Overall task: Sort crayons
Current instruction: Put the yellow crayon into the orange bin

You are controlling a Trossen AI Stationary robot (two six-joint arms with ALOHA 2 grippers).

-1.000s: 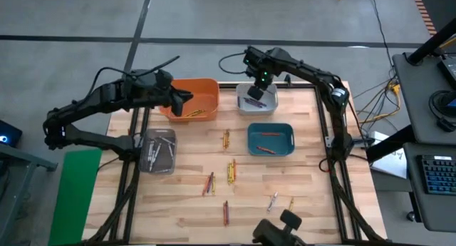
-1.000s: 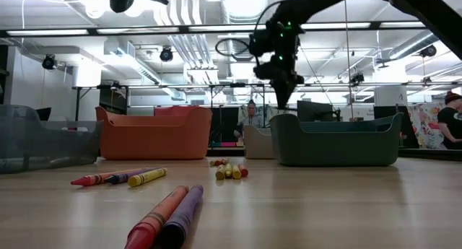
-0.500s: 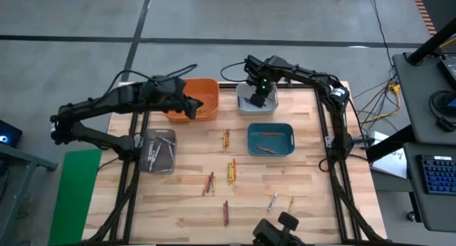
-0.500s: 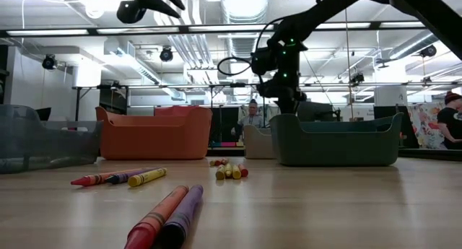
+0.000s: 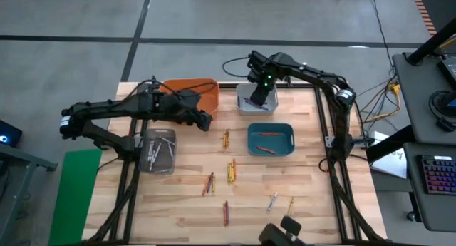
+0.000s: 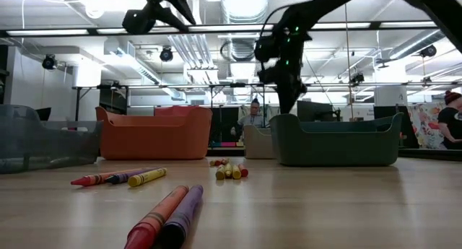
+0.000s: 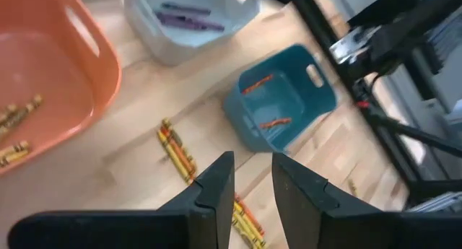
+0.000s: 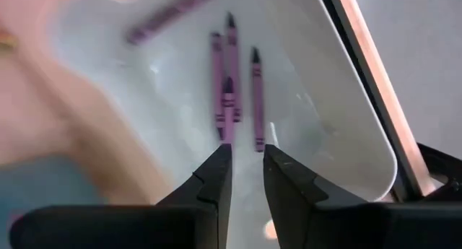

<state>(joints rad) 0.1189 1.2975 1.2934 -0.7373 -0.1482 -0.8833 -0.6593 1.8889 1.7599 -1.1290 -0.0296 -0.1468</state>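
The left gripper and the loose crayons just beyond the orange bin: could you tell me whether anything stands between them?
Nothing visible does. The left gripper hangs empty above bare table beside the orange bin, and the nearest crayons lie in the open.

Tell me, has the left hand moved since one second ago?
Yes. In the high view the left hand has moved right and toward the table's near side, from over the orange bin to past that bin's right corner.

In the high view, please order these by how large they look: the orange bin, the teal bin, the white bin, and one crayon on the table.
1. Orange bin, though the left arm covers part of it.
2. Teal bin.
3. White bin, partly hidden by the right gripper, so its place against the teal bin is unsure.
4. A crayon, clearly the smallest.
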